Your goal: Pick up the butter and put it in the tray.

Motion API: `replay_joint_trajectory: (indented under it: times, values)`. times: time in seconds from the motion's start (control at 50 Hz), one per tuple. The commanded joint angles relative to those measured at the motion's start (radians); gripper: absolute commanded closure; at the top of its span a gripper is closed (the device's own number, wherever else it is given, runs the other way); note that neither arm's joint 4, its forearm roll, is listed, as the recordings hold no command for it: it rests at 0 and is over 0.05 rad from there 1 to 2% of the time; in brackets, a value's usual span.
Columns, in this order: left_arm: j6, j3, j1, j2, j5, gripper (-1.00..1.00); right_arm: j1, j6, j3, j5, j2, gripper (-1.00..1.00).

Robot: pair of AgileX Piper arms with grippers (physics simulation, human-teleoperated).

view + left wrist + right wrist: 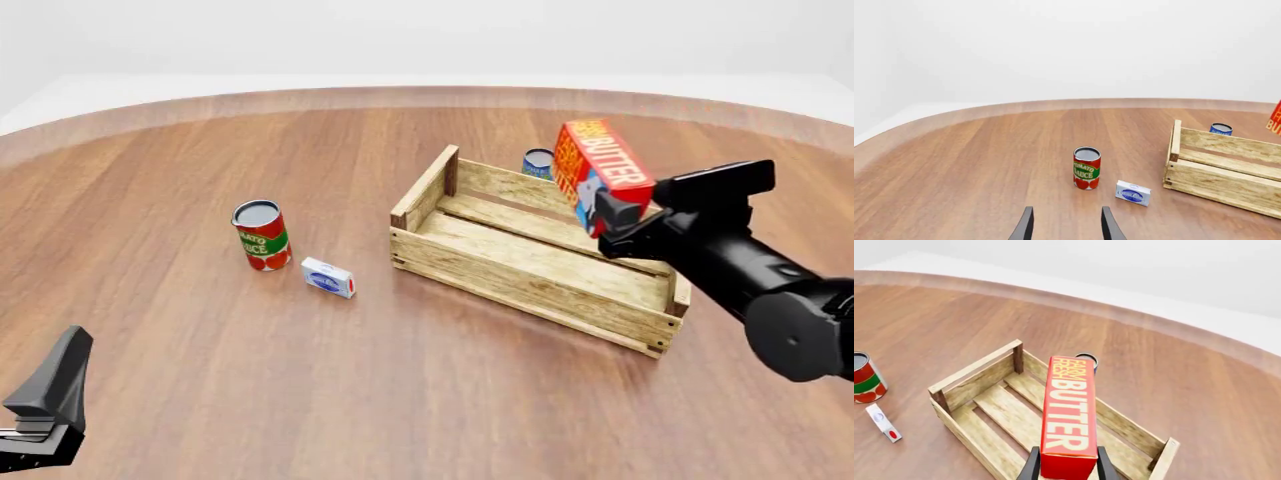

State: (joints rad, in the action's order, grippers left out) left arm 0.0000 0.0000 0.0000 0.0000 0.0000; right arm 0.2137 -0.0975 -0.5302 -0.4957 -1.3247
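Observation:
The butter [601,172], a red carton with yellow lettering, hangs in the air above the right part of the tray [534,285], tilted. My right gripper [611,215] is shut on its near end; in the right wrist view the butter [1069,415] sits between the two dark fingers [1030,467] over the tray [987,440]. The tray [1227,172] holds nothing inside. A red corner of the butter [1275,119] shows in the left wrist view. My left gripper [1066,225] is open and holds nothing, low at the near left of the table [40,400].
A tomato sauce can [262,235] stands left of the tray, with a small white-and-blue box [327,277] lying beside it. A blue can [538,162] stands just behind the tray's far side. The round wooden table [267,400] reaches to a white surround.

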Motion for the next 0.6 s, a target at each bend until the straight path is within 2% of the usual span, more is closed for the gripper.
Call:
replay_joint_trajectory:
  times: [0.02,0.6]
  values:
    - [0.0,0.0,0.0,0.0,0.0,-1.0,0.014,0.021,-0.029,-0.028,-0.032,1.0]
    - [0.0,0.0,0.0,0.0,0.0,-1.0,0.032,0.035,-0.064,-0.096,-0.162,1.0]
